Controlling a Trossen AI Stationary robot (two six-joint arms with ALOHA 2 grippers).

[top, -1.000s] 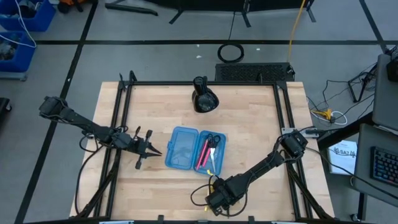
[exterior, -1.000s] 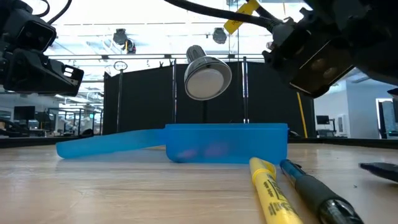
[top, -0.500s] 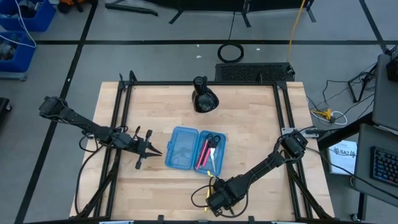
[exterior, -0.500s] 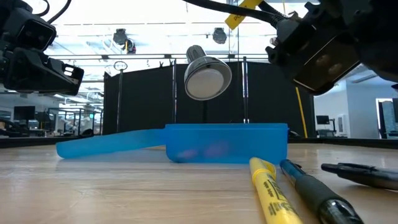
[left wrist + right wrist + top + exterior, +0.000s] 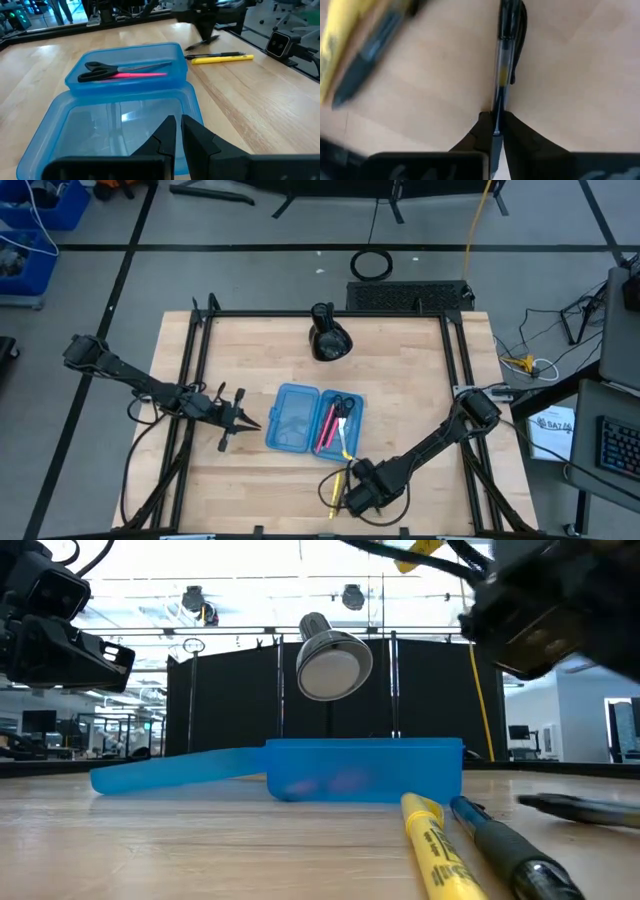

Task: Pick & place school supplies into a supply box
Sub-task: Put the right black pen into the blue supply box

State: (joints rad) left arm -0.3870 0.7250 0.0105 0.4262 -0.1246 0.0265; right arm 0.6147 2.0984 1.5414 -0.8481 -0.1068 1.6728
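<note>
The right gripper [image 5: 493, 131] is pinched on a black pen [image 5: 506, 55] above the bench [image 5: 420, 390], at five o'clock of the supply box [image 5: 312, 420]. The pen's long axis runs about level, crosswise to the fingers. Next: carry it over the box's right half and release. The left gripper [image 5: 176, 134], nearly closed and empty, waits at nine o'clock.

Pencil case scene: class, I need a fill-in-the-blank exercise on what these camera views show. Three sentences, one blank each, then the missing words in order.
1. The blue pencil case lies with its lid ____.
2. Inside the case, next to the pink pen, lie black-handled ____.
3. The right tool is shut on a clear-barrelled black ____, while the yellow highlighter lies on the table outside the case and the left tool waits beside the case.

Missing words: open; scissors; pen
</note>
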